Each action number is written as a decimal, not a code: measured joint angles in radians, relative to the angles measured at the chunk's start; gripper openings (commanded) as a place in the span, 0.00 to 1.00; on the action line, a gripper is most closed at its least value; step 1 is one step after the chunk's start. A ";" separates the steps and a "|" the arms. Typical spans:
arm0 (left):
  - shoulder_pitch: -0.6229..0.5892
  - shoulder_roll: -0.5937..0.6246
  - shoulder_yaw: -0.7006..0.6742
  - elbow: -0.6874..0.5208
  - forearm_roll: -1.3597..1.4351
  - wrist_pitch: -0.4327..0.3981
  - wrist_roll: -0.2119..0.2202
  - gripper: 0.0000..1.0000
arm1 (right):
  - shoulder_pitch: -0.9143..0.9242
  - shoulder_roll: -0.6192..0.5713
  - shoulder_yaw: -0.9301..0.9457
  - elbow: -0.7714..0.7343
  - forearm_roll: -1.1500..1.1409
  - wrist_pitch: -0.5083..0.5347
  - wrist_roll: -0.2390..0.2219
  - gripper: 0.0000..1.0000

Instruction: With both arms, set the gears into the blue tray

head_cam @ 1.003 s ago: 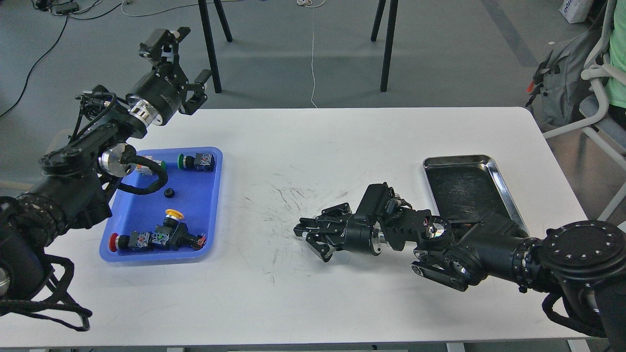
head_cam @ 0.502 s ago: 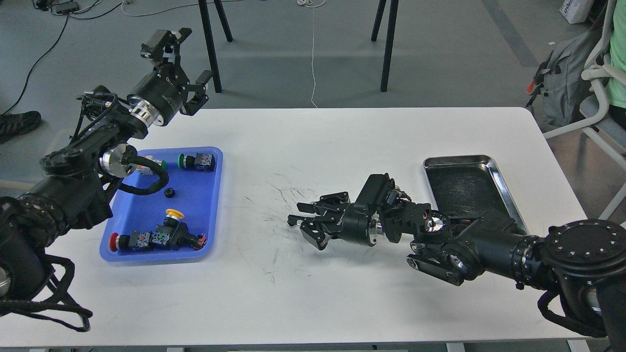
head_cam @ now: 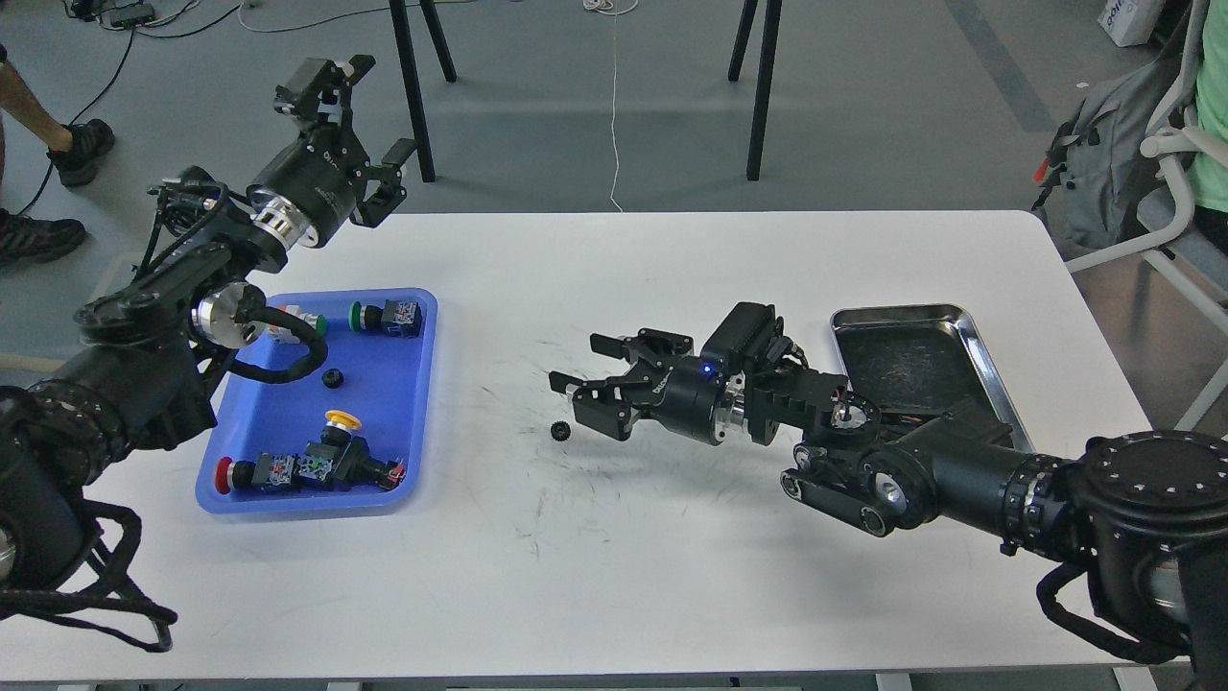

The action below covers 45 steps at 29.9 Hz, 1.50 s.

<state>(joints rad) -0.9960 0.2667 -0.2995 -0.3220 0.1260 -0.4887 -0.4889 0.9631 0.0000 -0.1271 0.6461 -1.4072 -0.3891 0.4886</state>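
Note:
The blue tray (head_cam: 429, 384) lies on the left of the white table. One small black gear (head_cam: 333, 378) rests on its floor near the middle. A second gear (head_cam: 561, 431) is on the table between the two trays, just below and apart from the lower finger of my right gripper (head_cam: 576, 363). That gripper hovers above the table, points left and is open with nothing between its fingers. My left gripper (head_cam: 369, 110) is raised beyond the table's far left corner, above and behind the blue tray. It is open and empty.
Several coloured push-button switches lie in the blue tray: a green one (head_cam: 384, 317) at the back, a yellow one (head_cam: 341, 422) and a red one (head_cam: 225, 475) at the front. A steel tray (head_cam: 911, 374) sits at the right, partly behind my right arm.
My right gripper has risen and moved left toward the blue tray. A gear now shows on the table beneath its fingers. The left arm has barely moved.

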 measured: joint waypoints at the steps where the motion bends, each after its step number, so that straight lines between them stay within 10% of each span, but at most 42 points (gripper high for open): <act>1: 0.000 0.000 0.001 0.000 0.001 0.000 0.000 1.00 | 0.005 0.000 0.011 0.001 0.036 0.002 0.000 0.84; 21: -0.002 -0.005 0.008 0.007 0.013 0.000 0.000 1.00 | 0.111 -0.168 0.030 0.011 0.763 0.174 -0.009 0.90; 45: -0.008 -0.002 0.037 -0.193 0.481 0.000 0.000 1.00 | 0.077 -0.534 0.094 0.009 1.231 0.643 -0.101 0.96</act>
<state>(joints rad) -1.0041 0.2646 -0.2626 -0.5147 0.6075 -0.4887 -0.4886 1.0401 -0.5336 -0.0330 0.6546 -0.1763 0.2537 0.3881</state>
